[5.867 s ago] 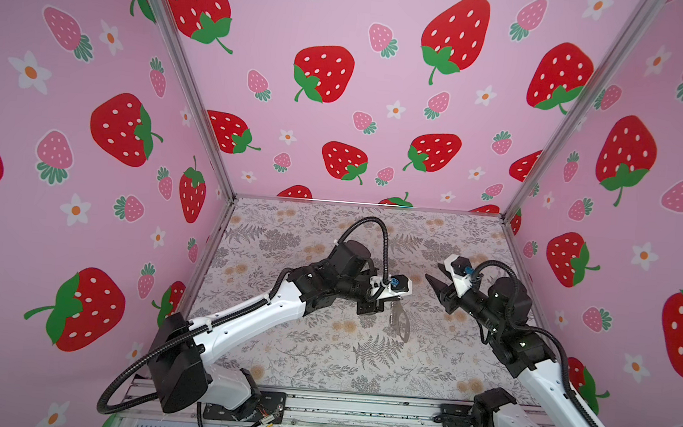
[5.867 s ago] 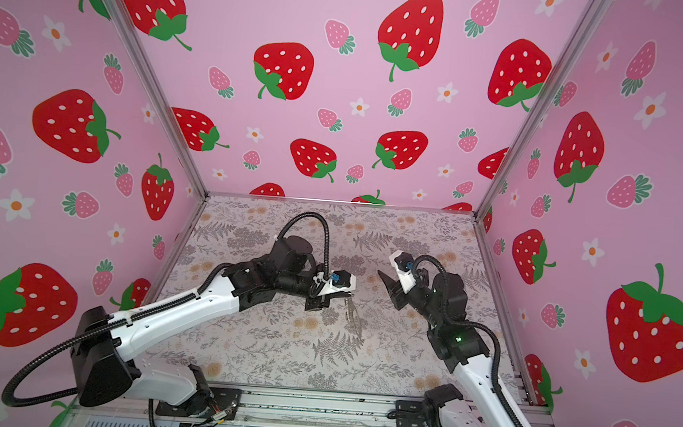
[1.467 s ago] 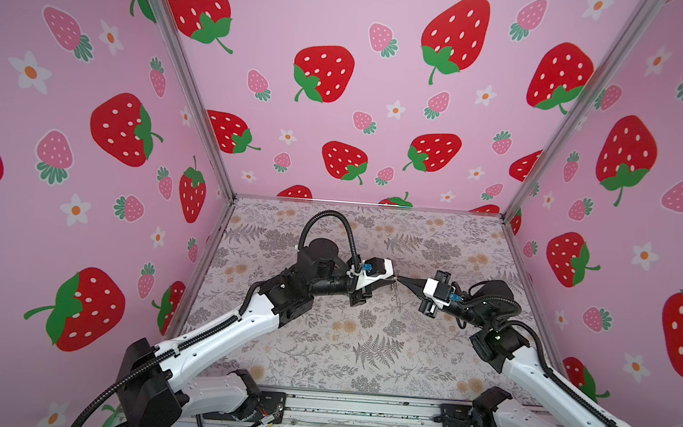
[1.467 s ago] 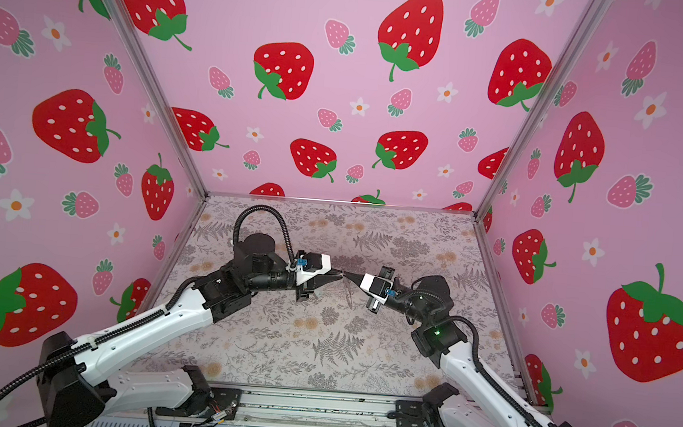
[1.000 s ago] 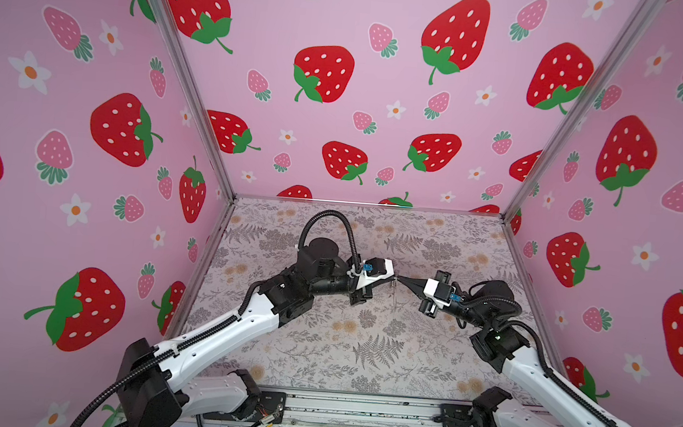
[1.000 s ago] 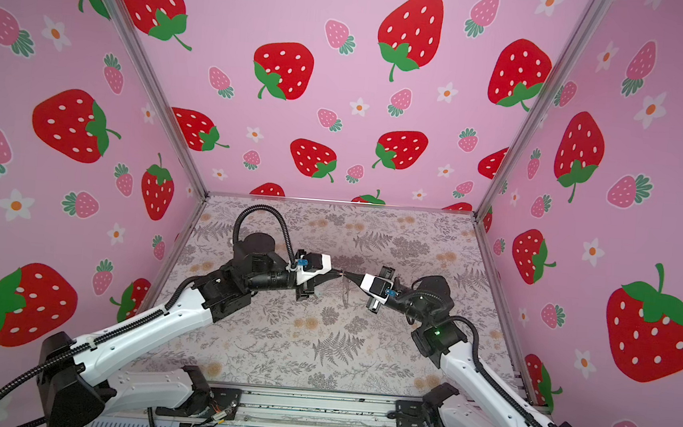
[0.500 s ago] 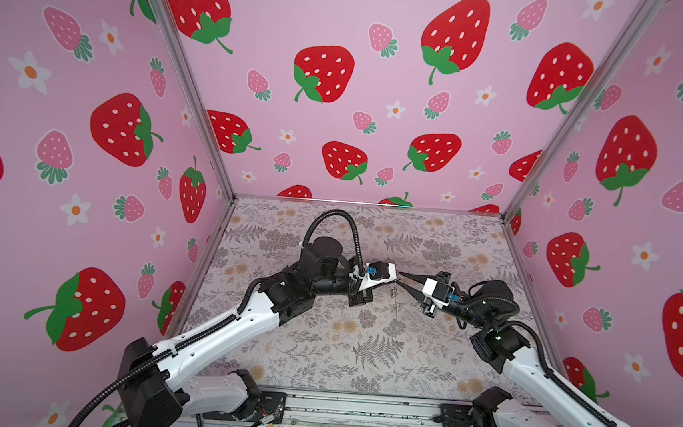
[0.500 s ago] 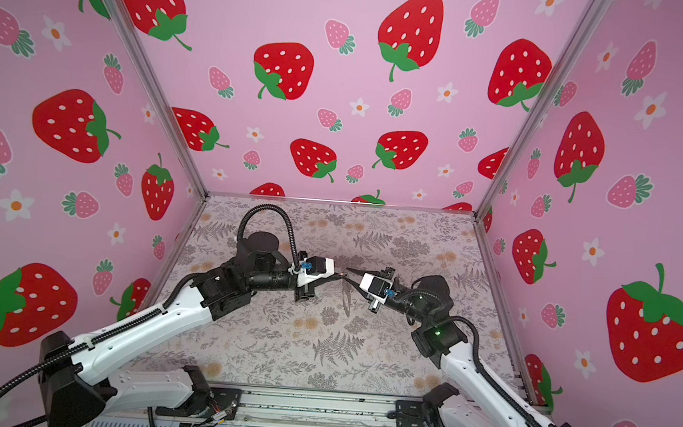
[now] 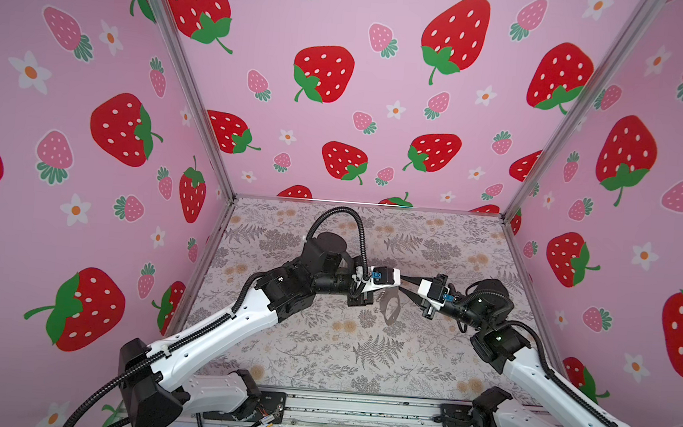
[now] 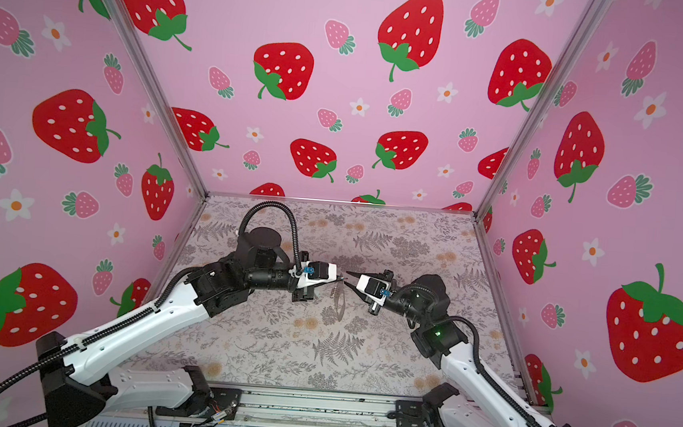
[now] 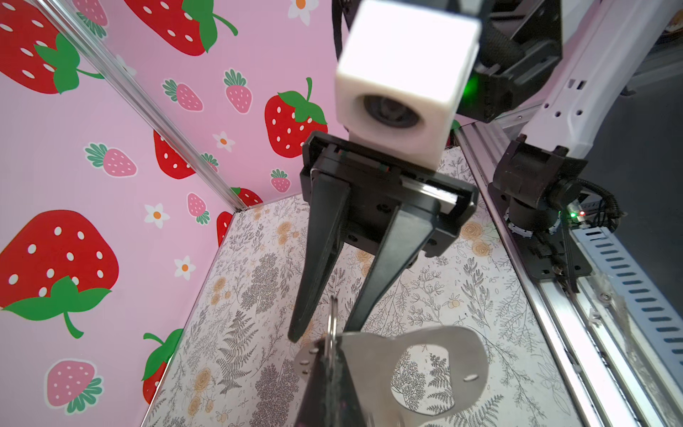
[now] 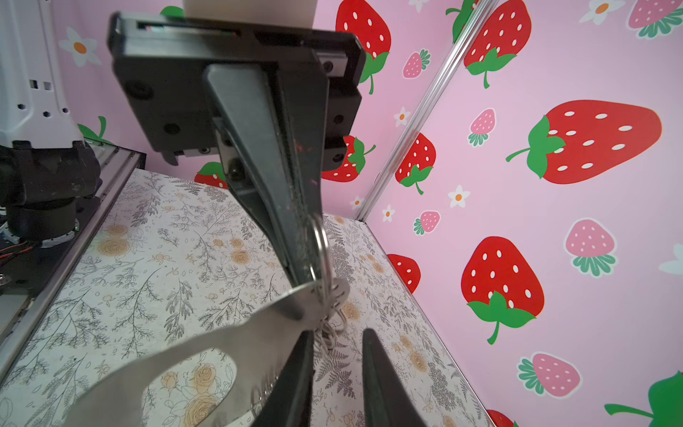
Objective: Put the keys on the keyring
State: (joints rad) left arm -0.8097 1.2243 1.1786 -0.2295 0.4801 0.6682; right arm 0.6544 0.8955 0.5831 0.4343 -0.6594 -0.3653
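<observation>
My right claw point(image 11: 322, 327) has just eased off: jaws narrowly parted, empty. My left claw point(image 12: 306, 275) stays clamped on the keyring point(image 12: 221, 344), hanging in the air between my 2 claws. Probably a key released onto it, though I can't make out the keys.

No lettering, number, brand or sign can be read in any view; the walls point(image 9: 347, 15) carry only strawberry and flower prints. Faint marks on the keyring point(image 12: 240, 340) in the right wrist view are too blurred to read.
</observation>
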